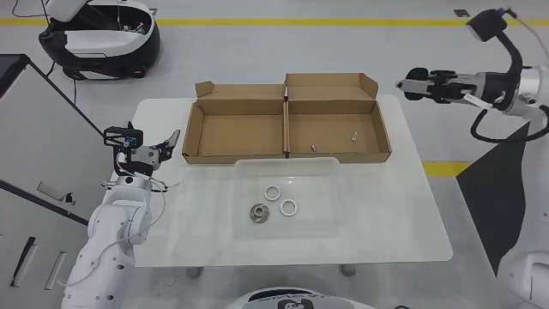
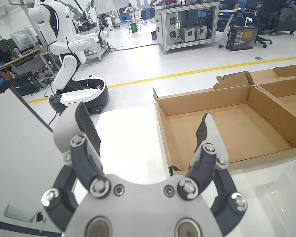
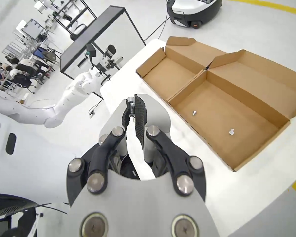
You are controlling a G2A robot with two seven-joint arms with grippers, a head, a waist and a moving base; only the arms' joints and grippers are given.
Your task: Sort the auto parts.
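Observation:
A clear plastic tray point(image 1: 244, 172) at the table's middle holds two white rings point(image 1: 273, 193) point(image 1: 290, 209) and a dark metal gear-like part point(image 1: 259, 214). Behind it stand two open cardboard boxes. The left box point(image 1: 233, 134) has a bare floor; the right box point(image 1: 336, 130) holds two small bolts point(image 1: 352, 136) point(image 1: 313, 148). My right gripper point(image 3: 131, 107) hovers off the table's right side, shut on a small metal bolt point(image 3: 131, 101). By the table's left edge my left gripper point(image 2: 148, 124) stands open with nothing between its fingers.
A white table point(image 1: 403, 223) carries everything. A wheeled robot base point(image 1: 103, 39) stands on the floor beyond the table's far left corner. A black-framed stand point(image 1: 34, 129) is off the left side. A yellow floor line point(image 1: 300, 22) runs behind.

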